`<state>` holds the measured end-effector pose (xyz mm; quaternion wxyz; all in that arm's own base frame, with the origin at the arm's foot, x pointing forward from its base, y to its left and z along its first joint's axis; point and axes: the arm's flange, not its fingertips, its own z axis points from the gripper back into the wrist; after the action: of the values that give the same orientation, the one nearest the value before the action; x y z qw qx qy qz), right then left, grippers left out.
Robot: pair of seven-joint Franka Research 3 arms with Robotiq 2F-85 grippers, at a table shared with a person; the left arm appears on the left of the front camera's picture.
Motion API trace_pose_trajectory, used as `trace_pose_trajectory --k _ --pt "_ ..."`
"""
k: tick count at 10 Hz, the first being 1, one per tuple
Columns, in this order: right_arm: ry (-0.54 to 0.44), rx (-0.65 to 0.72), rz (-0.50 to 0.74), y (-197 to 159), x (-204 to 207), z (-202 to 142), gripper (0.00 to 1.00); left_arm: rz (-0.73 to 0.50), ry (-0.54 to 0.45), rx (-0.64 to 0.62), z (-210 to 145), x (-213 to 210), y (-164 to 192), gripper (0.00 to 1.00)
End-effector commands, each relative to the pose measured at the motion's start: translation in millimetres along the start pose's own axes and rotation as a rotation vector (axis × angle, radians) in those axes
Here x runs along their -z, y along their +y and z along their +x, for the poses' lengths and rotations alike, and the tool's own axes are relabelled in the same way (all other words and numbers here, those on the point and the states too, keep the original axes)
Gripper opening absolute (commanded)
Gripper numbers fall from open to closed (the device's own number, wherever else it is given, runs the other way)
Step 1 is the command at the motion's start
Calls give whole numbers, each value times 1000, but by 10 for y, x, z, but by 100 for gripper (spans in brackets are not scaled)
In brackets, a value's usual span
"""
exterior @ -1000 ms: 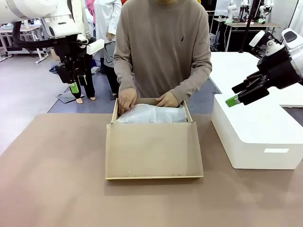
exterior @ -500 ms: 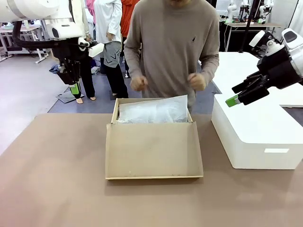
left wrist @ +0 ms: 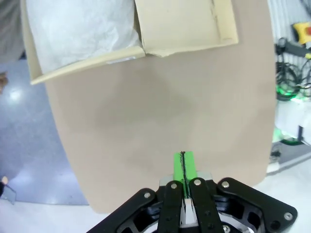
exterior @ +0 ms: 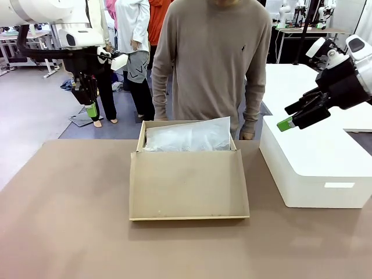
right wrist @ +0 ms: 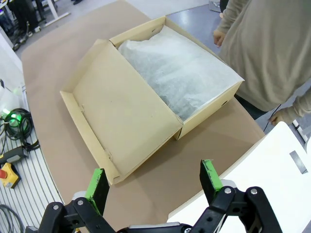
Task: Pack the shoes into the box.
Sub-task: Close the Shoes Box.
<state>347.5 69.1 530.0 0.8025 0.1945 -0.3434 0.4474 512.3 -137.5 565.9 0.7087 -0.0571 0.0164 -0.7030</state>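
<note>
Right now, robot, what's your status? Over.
Left hand shut, held high. Right hand open, over the white block. Box open, tissue paper covering the inside. Person standing close behind it.

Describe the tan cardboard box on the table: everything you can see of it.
The box is shallow, rectangular, tan cardboard, resting flat on the brown table. Its hinged lid lies open toward the robot, inner face up and bare. Crumpled white tissue paper fills the tray, rising above its walls. Nothing else touches it.
</note>
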Motion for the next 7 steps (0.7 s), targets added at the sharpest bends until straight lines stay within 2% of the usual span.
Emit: trace_pose_trajectory --k 1,3,4,5,7 --pt "-23 -17 17 -33 13 -2 100 3 -14 17 3 17 8 0" --pt "-23 -17 17 -33 13 -2 100 -2 -1 3 6 9 4 0" --pt "-23 -17 17 -33 13 -2 100 -54 -108 -33 -34 35 71 0" --pt "-23 -17 17 -33 13 -2 100 -80 -166 -103 -101 124 122 0" --pt "-23 -17 17 -33 13 -2 100 -143 -228 -213 -195 393 204 0"
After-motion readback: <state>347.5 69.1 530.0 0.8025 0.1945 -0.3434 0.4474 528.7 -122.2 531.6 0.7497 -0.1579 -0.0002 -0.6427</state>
